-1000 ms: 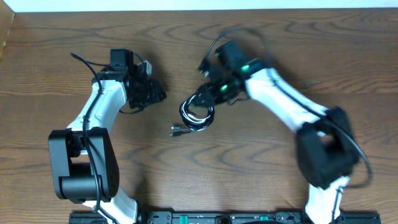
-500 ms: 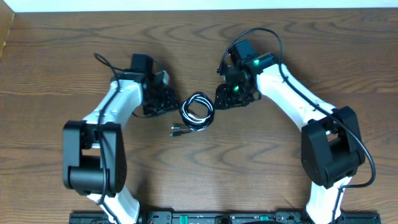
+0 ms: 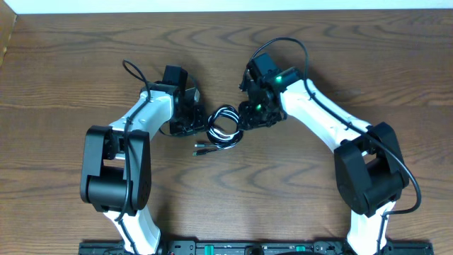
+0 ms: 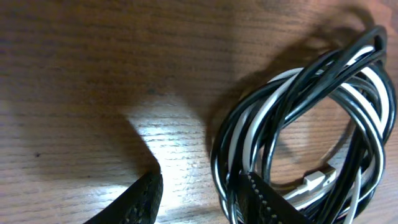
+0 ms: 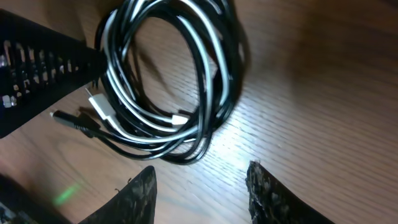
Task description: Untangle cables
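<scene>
The cables (image 3: 224,129) lie as one coiled black-and-white bundle on the wooden table, between my two grippers, with their plug ends (image 3: 200,149) trailing out to the lower left. My left gripper (image 3: 192,119) stands just left of the coil. In the left wrist view it (image 4: 199,200) is open over bare wood, and its right finger (image 4: 267,205) touches the coil's left rim (image 4: 239,140). My right gripper (image 3: 248,117) stands just right of the coil. In the right wrist view it (image 5: 202,199) is open and empty, a little short of the bundle (image 5: 224,74).
A white plug (image 5: 99,106) and a black plug (image 5: 68,118) stick out of the coil on the side away from my right gripper. The left gripper's finger (image 5: 37,68) shows beyond them. A black rail (image 3: 233,248) runs along the table's near edge.
Both arms have closed in on the coil: the left gripper moved right to its edge, the right gripper swung away and came back beside it. The bundle has stayed in place.
</scene>
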Controlling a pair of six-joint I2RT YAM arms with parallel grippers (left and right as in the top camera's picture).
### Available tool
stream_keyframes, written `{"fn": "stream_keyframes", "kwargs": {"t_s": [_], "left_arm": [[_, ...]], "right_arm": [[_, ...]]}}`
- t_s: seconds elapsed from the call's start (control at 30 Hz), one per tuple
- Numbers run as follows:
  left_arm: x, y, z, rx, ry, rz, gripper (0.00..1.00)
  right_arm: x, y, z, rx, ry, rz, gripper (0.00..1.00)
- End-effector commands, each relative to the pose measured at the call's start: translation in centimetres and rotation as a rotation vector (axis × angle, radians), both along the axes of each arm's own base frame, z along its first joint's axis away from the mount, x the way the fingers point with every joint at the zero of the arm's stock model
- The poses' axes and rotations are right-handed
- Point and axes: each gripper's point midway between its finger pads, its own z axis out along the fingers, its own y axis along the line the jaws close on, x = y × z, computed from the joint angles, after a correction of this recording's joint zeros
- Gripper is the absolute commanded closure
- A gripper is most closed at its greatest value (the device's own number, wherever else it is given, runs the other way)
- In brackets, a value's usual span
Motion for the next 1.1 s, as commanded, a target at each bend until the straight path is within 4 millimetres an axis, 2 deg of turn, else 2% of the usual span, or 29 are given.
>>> {"fn": "stream_keyframes", "kwargs": {"t_s": [0.0,0.1,0.13,0.17,0.2,0.23,0.4,0.5,0.6,0.7,0.93,1.07], "left_arm": [[-1.2,0.5,-2.6,0.032,0.077,0.016,0.61],[-1.4,0.5,-3.4,0.035,0.093,0.016,0.79],[-1.4,0.6,-3.5,0.039,0.095,0.016,0.81],[-1.3,0.7,-3.4,0.038,0.09,0.013,0.79],[-1.2,0.8,-3.2,0.038,0.086,0.014,0.69],[-1.1,0.9,-3.0,0.036,0.077,0.01,0.65],[-0.9,0.7,-2.6,0.022,0.067,0.002,0.66],[-1.0,-0.1,-2.3,-0.02,0.072,-0.004,0.65],[-0.9,-0.1,-2.3,-0.022,0.068,-0.004,0.64],[-0.9,-0.1,-2.3,-0.021,0.068,-0.004,0.64],[-1.1,-0.1,-2.3,-0.021,0.072,-0.005,0.64],[-1.1,-0.1,-2.3,-0.021,0.074,-0.004,0.64]], "right_arm": [[-0.5,0.3,-0.7,-0.023,0.008,-0.005,0.56],[-0.5,0.3,-1.1,-0.043,0.0,-0.002,0.57],[-0.7,0.5,-1.5,-0.049,0.008,0.005,0.56],[-0.8,0.6,-1.6,-0.051,0.01,0.008,0.56],[-0.8,0.5,-1.8,-0.056,0.013,0.007,0.56],[-0.8,0.5,-1.9,-0.06,0.01,0.006,0.56],[-0.5,0.4,-2.2,-0.073,0.012,-0.028,0.58],[-0.1,0.8,-2.2,-0.058,0.001,-0.054,0.62],[0.6,1.4,-2.3,-0.034,-0.033,-0.072,0.7],[1.0,1.6,-2.6,-0.021,-0.046,-0.097,0.73],[0.4,1.6,-4.1,-0.027,-0.038,-0.134,0.75],[0.1,2.2,-4.8,-0.011,-0.048,-0.14,0.81]]}}
